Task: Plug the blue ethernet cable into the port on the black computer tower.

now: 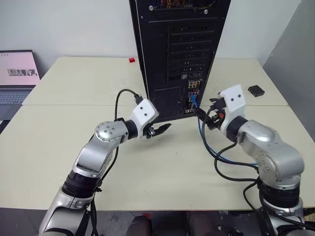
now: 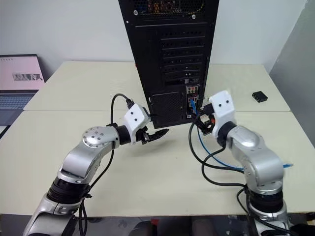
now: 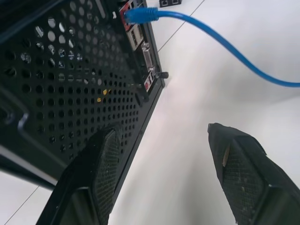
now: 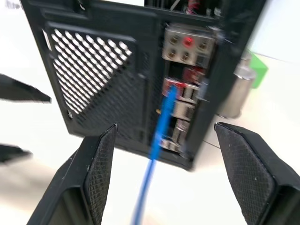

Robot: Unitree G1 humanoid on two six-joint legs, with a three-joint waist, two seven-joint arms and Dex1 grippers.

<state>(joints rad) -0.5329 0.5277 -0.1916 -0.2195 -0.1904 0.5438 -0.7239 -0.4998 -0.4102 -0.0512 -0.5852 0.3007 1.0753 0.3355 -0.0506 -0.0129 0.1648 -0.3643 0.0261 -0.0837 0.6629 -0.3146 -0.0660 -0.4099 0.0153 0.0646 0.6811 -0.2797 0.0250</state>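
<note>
The black computer tower (image 1: pixel 177 49) stands upright on the table, its back panel facing me. The blue ethernet cable (image 3: pixel 220 40) has its plug (image 3: pixel 139 14) seated in the port (image 4: pixel 171 87) in the tower's connector cluster. From there it droops down across the table (image 1: pixel 219 156) beside my right arm. My right gripper (image 4: pixel 165 127) is open just in front of the port; the cable runs between its fingers (image 4: pixel 96 164) untouched. My left gripper (image 1: pixel 161 130) is open and empty by the tower's lower vent grille.
A laptop (image 1: pixel 17 73) sits at the far left and a small black box (image 1: pixel 256 90) at the back right. A small red item (image 1: pixel 132 60) lies left of the tower. Black arm cables loop beside the right arm (image 1: pixel 231 174).
</note>
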